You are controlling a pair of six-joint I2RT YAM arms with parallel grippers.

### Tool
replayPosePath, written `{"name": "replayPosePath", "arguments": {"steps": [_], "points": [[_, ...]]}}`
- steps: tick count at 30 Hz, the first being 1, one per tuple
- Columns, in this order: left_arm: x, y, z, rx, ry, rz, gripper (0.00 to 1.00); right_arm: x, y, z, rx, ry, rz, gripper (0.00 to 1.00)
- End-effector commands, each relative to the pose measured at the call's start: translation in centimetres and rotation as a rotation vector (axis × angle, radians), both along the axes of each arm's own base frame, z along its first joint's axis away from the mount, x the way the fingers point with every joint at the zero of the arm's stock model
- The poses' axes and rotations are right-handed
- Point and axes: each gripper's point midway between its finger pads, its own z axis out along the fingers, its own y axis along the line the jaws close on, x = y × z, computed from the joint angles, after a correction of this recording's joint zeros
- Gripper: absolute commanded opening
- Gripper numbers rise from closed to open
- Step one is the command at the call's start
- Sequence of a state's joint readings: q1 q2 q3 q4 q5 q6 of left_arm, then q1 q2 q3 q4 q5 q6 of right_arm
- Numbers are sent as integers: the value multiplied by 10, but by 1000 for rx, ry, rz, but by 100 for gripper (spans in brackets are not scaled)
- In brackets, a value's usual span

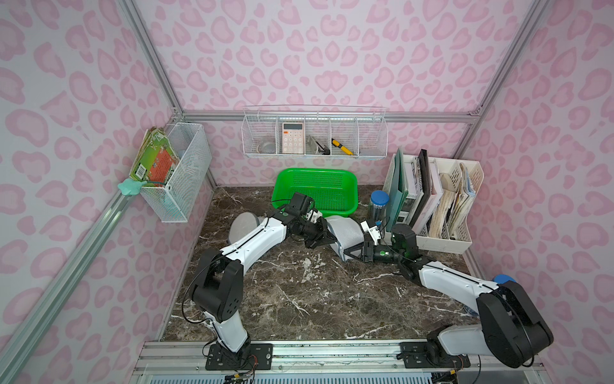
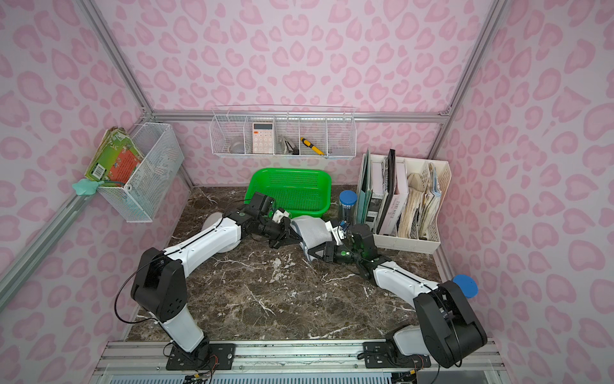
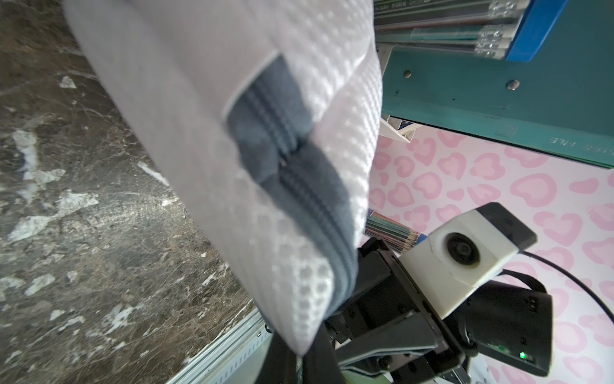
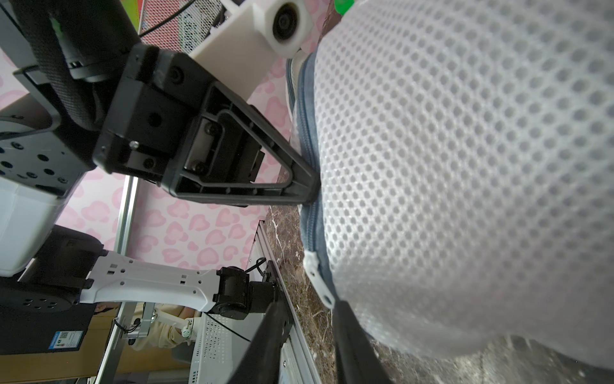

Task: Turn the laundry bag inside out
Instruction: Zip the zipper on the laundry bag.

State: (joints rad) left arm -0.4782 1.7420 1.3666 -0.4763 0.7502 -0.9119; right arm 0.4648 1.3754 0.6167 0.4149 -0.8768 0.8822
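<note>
Laundry bag [image 1: 345,232] between end effectors, left end effector [image 1: 327,238] pinching it, right end effector [image 1: 354,251] unclear

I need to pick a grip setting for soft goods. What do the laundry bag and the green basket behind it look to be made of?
Laundry bag: looks like soft white mesh fabric, with rows of small holes and a grey zipper tape. Green basket: apparently rigid, glossy plastic, moulded with a perforated bottom and a shiny rim.

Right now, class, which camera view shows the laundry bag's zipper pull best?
The right wrist view: the white zipper pull shows clearly on the grey zipper tape. The left wrist view shows only the zipper tape, no pull. In both top views the laundry bag hides it.
</note>
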Motion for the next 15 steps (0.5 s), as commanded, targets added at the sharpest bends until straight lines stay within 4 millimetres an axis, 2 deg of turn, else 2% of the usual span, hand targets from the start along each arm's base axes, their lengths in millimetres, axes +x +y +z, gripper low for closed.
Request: {"name": "replayPosePath", "arguments": {"steps": [1, 9, 15], "points": [[0, -2, 3, -10, -15, -23, 0, -5, 2, -2, 9, 19, 29, 30], [-1, -3, 5, -14, -16, -25, 0, -8, 11, -8, 31, 54, 62, 31], [-5, -4, 2, -12, -9, -33, 0, -3, 13, 0, 41, 34, 60, 28]]}}
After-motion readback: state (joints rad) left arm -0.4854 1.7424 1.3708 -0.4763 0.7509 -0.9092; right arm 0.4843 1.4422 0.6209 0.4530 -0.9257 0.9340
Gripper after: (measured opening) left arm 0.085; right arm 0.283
